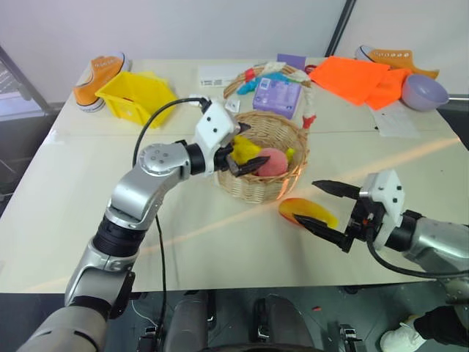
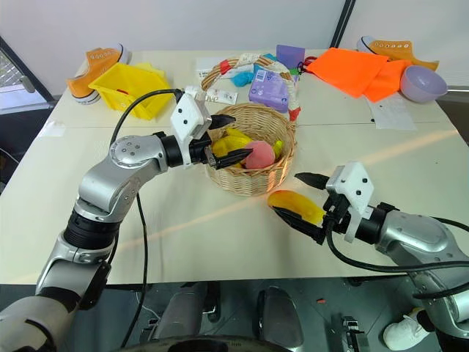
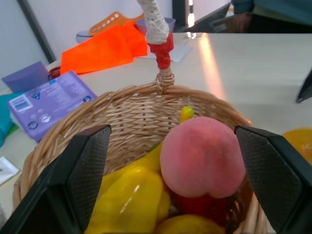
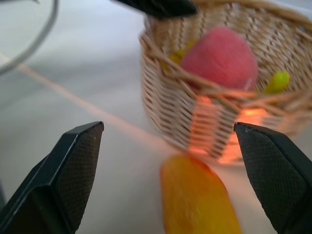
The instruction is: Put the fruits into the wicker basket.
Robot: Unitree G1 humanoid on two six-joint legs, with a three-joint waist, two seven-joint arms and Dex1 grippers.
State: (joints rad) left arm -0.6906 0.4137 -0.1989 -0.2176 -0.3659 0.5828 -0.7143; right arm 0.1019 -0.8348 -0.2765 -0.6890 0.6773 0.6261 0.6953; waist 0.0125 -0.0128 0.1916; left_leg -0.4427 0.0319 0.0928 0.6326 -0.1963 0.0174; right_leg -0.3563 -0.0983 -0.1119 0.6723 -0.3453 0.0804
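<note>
Nearest the camera, the right gripper (image 2: 308,204) is held well above the tabletop (image 2: 220,235) with its black fingers spread wide apart and nothing between them; the mango (image 2: 294,206) lies on the tabletop in the gap, just in front of the wicker basket (image 2: 253,180). The peach (image 3: 202,157) is seen resting inside the basket on top of other yellow toy items, with the left gripper (image 1: 242,149) poised over the basket rim, its fingers standing apart on either side of the peach and, as far as can be told, not pressing it.

The mango is judged to be light, rigid and smooth, so some slipperiness is to be expected against the textured pads. It is best taken across its narrower middle, with the fingers set on its two long flanks rather than at its tapered ends, where it could squirt out. A moderate squeeze should suffice. The tall arched handle (image 3: 157,29) does not stand in the way.
</note>
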